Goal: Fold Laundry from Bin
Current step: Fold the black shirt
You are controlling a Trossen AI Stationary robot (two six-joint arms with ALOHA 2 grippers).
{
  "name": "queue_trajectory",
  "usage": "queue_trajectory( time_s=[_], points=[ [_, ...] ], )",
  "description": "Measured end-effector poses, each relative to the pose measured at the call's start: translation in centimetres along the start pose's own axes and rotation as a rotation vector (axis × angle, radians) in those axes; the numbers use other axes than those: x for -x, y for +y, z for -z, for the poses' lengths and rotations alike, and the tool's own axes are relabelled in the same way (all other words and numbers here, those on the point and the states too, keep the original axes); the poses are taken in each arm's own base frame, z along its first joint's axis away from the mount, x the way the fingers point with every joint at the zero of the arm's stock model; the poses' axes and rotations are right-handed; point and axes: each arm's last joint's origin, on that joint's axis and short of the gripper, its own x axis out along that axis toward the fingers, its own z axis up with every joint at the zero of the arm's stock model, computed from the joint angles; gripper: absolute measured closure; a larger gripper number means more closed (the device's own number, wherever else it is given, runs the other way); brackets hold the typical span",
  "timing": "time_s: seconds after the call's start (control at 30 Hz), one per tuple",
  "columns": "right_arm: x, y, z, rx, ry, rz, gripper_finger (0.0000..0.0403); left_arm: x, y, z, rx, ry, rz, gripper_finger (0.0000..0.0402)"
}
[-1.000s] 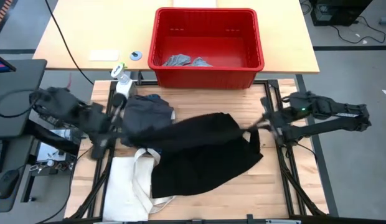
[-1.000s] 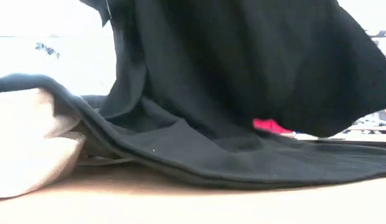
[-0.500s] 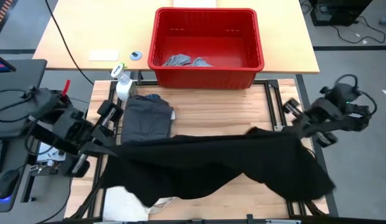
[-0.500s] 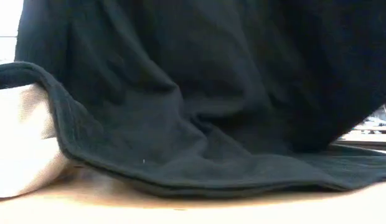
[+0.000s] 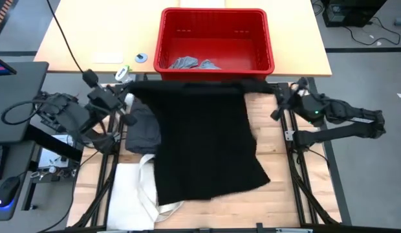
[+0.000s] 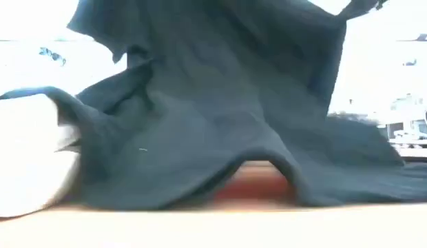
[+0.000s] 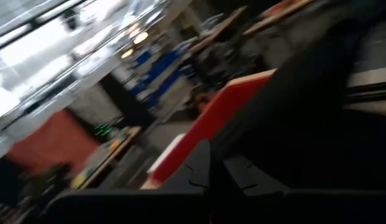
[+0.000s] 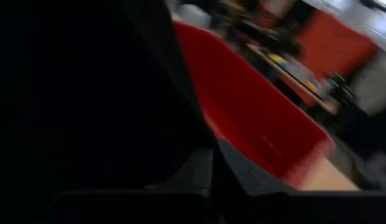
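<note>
The large black piece [image 5: 204, 142] is spread lengthwise from in front of the red bin [image 5: 213, 77] toward the near edge. In the low view it [image 6: 220, 103] hangs from above, with its lower part on the table. My left gripper [image 5: 128, 98] is shut at its far left corner. My right gripper [image 5: 276, 98] is shut at its far right corner. A dark grey piece [image 5: 143, 126] lies on the table, partly under the black piece's left side. Light grey pieces [image 5: 194, 63] lie in the bin. The blue plaid shirt is hidden. My left gripper pinches the black piece's far left corner [image 7: 268, 149] between its two fingers, coming from the table's left. The corner is raised off the table. My right gripper pinches the far right corner [image 8: 174, 137] between its two fingers, coming from the table's right. The far edge [image 5: 200, 87] runs straight and taut between the two grippers, and the near end [image 5: 213, 188] lies on the table.
A cream tote bag [image 5: 132, 194] lies at the near left, partly under the black piece. A spray bottle [image 5: 126, 81] stands just beyond my left gripper. Small items [image 5: 141, 57] lie on the far table left of the bin.
Both grippers moved apart, stretching the black piece wide. They then swung toward the far edge in front of the bin. The piece, stretched wide a moment ago, now lies spread out lengthwise with its far edge raised and taut.
</note>
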Motion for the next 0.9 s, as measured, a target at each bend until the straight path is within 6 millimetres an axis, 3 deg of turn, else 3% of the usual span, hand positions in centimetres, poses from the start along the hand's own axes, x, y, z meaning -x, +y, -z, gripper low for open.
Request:
queue_trajectory(
  time_s=[0.27, 0.37, 0.47, 0.57, 0.63, 0.7, 0.77, 0.9],
  points=[
    [-1.8, 2.2, 0.0, 0.202, 0.095, -0.068, 0.0385, -0.1, -0.1, 0.0, 0.027, -0.017, 0.068, 0.039],
    [-1.6, 2.9, 0.3, 0.15, 0.107, -0.223, 0.0385, 0.4, -0.6, -0.2, 0.142, -0.071, 0.292, 0.039],
    [-0.7, 3.9, 0.0, -0.038, 0.053, -0.628, 0.0385, 1.3, -1.7, -1.0, 0.322, -0.142, 0.751, 0.039],
    [1.0, 4.7, -1.5, -0.312, 0.003, -1.194, 0.0386, 2.0, -3.7, -2.7, 0.516, -0.149, 1.15, 0.039],
    [2.6, 4.8, -2.7, -0.307, -0.112, -1.626, 0.0385, 2.7, -5.3, -3.8, 0.556, -0.184, 1.358, 0.039],
    [4.1, 4.6, -3.8, -0.212, -0.331, -1.894, 0.0384, 3.5, -6.6, -5.1, 0.579, -0.266, 1.464, 0.039],
    [5.1, 4.0, -4.4, -0.196, -0.474, -1.916, 0.0384, 4.1, -7.5, -6.1, 0.574, -0.376, 1.485, 0.039],
    [4.8, 3.2, -4.1, -0.23, -0.521, -1.633, 0.0384, 4.4, -8.5, -6.2, 0.423, -0.471, 1.439, 0.039]
  ],
)
